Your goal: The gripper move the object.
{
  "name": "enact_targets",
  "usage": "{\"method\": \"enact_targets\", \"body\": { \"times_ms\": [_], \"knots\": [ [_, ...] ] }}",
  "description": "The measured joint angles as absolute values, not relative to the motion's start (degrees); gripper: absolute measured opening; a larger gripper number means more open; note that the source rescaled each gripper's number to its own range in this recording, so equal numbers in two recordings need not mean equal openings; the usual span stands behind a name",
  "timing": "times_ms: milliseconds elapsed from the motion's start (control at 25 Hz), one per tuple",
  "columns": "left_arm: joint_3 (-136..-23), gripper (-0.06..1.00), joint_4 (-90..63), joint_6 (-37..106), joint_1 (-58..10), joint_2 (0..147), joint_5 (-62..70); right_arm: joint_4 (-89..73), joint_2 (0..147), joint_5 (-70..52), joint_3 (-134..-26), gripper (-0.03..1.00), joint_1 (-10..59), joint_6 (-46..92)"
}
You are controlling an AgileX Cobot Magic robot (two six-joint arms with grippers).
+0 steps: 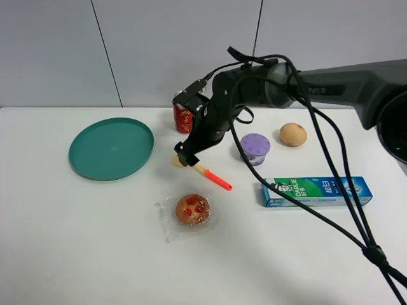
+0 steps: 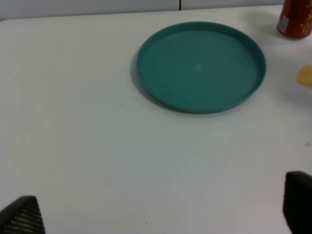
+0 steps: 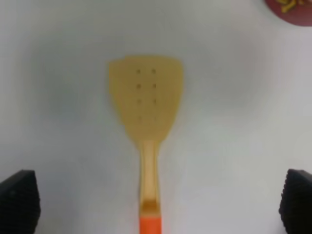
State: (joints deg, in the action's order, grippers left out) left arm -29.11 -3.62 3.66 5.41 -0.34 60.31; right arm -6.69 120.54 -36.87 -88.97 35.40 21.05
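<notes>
The spatula (image 1: 216,179) lies on the white table with its orange-red handle pointing towards the toothpaste box; its pale tan blade is mostly hidden under the claw. My right gripper (image 1: 187,155), black and bulky with cables, reaches in from the right and hovers just over the blade. In the right wrist view the perforated blade (image 3: 146,95) lies centred between the two wide-apart fingertips of the right gripper (image 3: 158,202), untouched. My left gripper (image 2: 158,209) is open and empty over bare table; a corner of the blade (image 2: 305,75) shows at that view's edge.
A green plate (image 1: 111,147) sits left of the spatula. A red can (image 1: 183,117) stands behind the claw. A purple cup (image 1: 255,147), a brown egg (image 1: 293,134), a toothpaste box (image 1: 316,190) and a wrapped pastry (image 1: 193,210) lie nearby.
</notes>
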Motion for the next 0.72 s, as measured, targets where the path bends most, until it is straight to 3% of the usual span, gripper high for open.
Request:
{"method": "enact_targets", "body": {
  "times_ms": [720],
  "knots": [
    [-29.1,1.00,-3.6,3.7,5.4,-0.3,60.3,-7.0,96.9,-65.9,-89.0,1.00,32.9,9.2]
  ]
}}
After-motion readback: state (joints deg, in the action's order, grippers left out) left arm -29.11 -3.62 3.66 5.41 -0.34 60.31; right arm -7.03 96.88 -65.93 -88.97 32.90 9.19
